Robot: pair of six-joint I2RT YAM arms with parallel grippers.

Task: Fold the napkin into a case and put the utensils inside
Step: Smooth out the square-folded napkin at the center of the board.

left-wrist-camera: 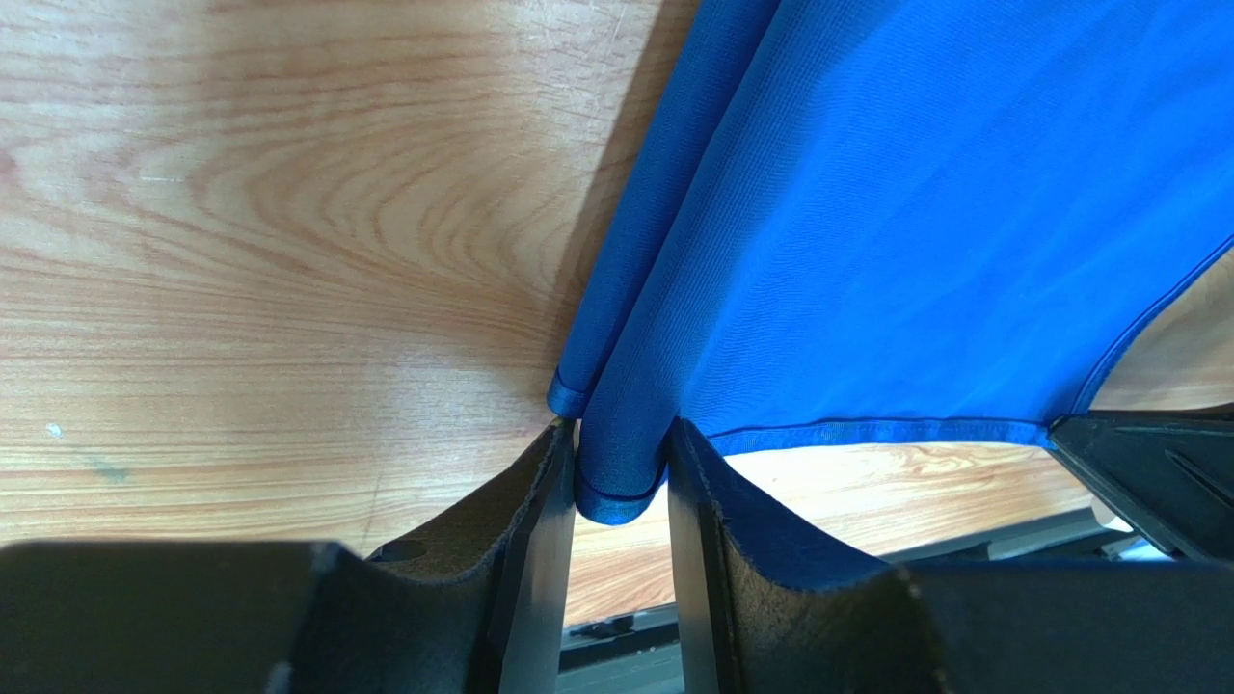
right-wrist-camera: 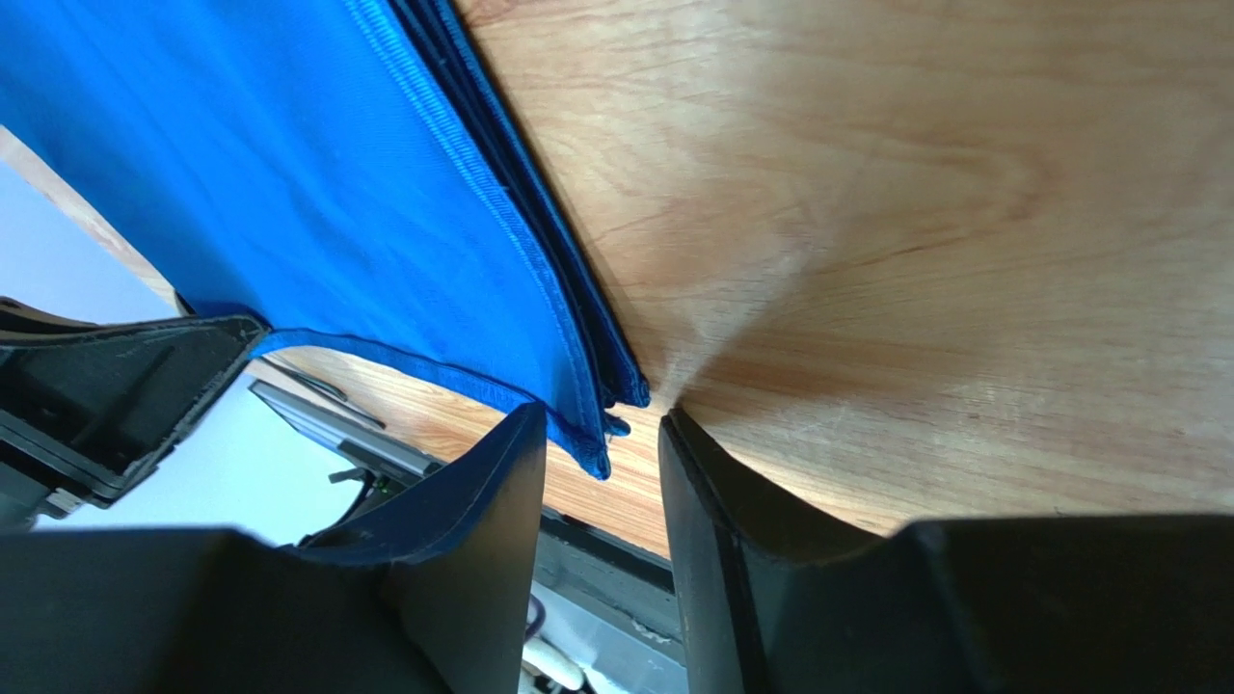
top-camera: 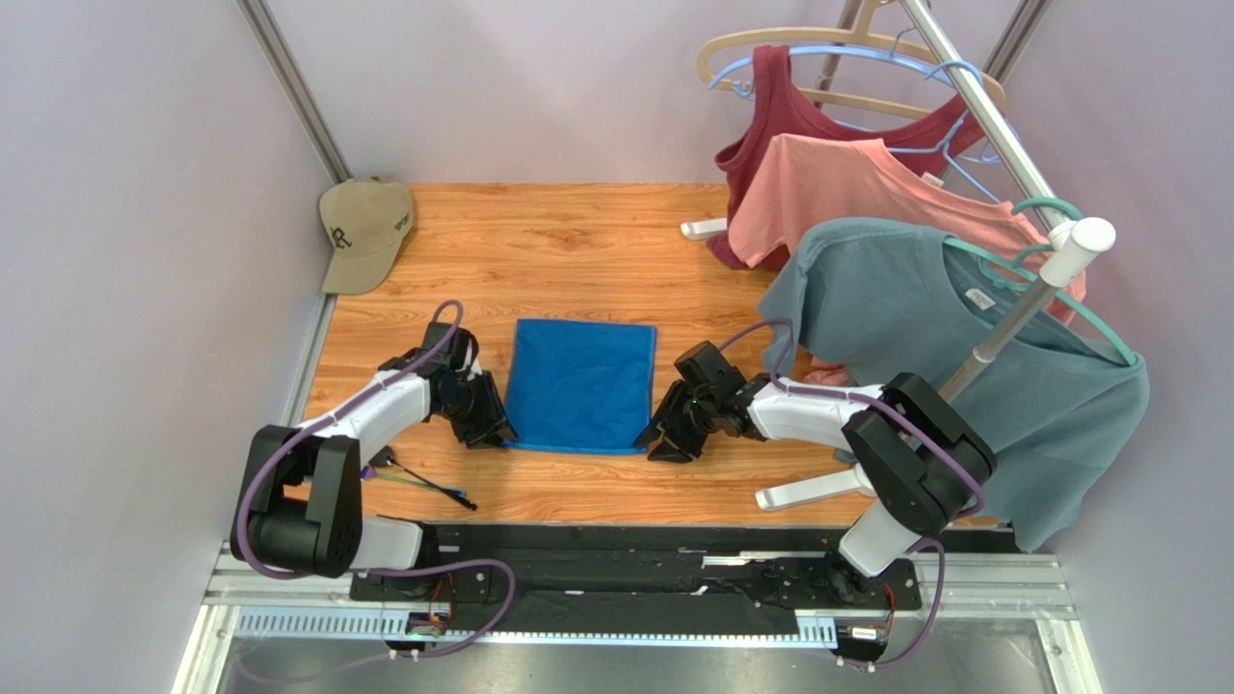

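Wood-grain desk (top-camera: 580,232) with the royal-blue napkin (top-camera: 582,383) lying folded in the middle. Its near left corner is between the left fingers (left-wrist-camera: 529,506). At the near right corner the right fingers (right-wrist-camera: 493,492) straddle the cloth, gap showing. The utensils (top-camera: 427,485) sit by the left arm.

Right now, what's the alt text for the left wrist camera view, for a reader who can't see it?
A folded corner of the blue napkin fills the gap between the two dark fingers of the left gripper, seen close up. The rest of the cloth spreads away to the upper right over a light wooden table.
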